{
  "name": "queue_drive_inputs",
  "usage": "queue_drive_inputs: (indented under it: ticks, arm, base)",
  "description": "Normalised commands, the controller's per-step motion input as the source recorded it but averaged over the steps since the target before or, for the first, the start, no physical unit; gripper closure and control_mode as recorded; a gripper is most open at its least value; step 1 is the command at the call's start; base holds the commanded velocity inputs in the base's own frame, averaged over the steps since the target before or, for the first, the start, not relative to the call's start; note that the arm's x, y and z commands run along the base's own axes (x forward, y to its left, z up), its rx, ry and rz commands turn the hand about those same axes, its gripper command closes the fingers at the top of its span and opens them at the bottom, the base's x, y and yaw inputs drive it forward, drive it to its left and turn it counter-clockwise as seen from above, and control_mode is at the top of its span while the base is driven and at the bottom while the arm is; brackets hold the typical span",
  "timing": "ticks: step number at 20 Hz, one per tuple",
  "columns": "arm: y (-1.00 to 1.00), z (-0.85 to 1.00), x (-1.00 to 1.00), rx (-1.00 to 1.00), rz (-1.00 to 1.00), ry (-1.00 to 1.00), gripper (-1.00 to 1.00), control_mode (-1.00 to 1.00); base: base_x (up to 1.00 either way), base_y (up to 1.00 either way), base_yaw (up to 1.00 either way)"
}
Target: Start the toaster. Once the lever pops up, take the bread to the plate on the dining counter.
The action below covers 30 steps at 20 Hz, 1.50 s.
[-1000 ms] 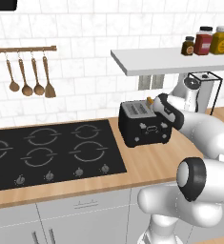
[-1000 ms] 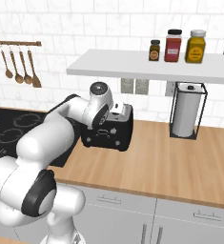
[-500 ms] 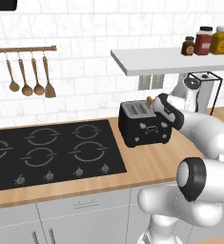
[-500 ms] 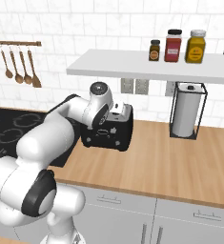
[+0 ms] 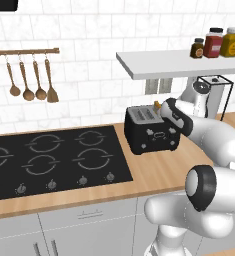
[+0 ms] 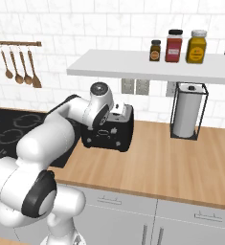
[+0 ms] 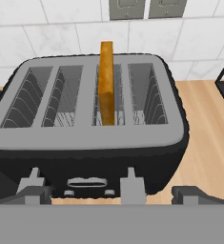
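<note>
With jaws spread wide and grasping nothing, the tool [image 7: 108, 193] is hovering at the toaster [image 7: 92, 128], whose lever seemingly needs pressing while the bread [image 7: 106, 81] is standing in its slot.

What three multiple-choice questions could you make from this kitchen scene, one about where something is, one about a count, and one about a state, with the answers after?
1. Where does the toaster stand?
A. on the wooden counter right of the cooktop
B. on the white shelf
C. on the cooktop

2. How many jars stand on the shelf?
A. one
B. three
C. five

3. How is the bread sitting?
A. lying flat on the counter
B. held in the gripper
C. upright in a toaster slot, sticking out above the top

Answers: 1 A, both base views show the toaster on the wood beside the cooktop. 2 B, the right base view shows three jars in a row. 3 C, the hand view shows the slice standing on edge in the third slot from the left, with the gripper open in front of the toaster.
</note>
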Motion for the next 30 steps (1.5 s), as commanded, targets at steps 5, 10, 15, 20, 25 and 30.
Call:
queue_drive_inputs:
  ticks: [5, 10, 15, 20, 25, 30]
  arm:
    - [0.00, -0.01, -0.12, 0.00, 0.00, -0.01, -1.00, -1.00]
    - [0.00, 0.21, -0.04, 0.05, 0.00, -0.13, -1.00, -1.00]
    - [0.00, 0.44, 0.00, 0.07, -0.03, -0.20, -1.00, -1.00]
    - [0.02, 0.05, 0.12, 0.01, -0.01, -0.12, -1.00, -1.00]
    - [0.01, -0.02, 0.38, 0.00, -0.01, -0.10, -1.00, -1.00]
    - [0.00, -0.04, 0.41, 0.00, 0.00, -0.05, -1.00, -1.00]
  base:
    - [0.00, 0.00, 0.00]
    - [0.00, 0.00, 0.00]
    - [0.00, 0.00, 0.00]
    - [0.00, 0.00, 0.00]
    - [0.00, 0.00, 0.00]
    - [0.00, 0.00, 0.00]
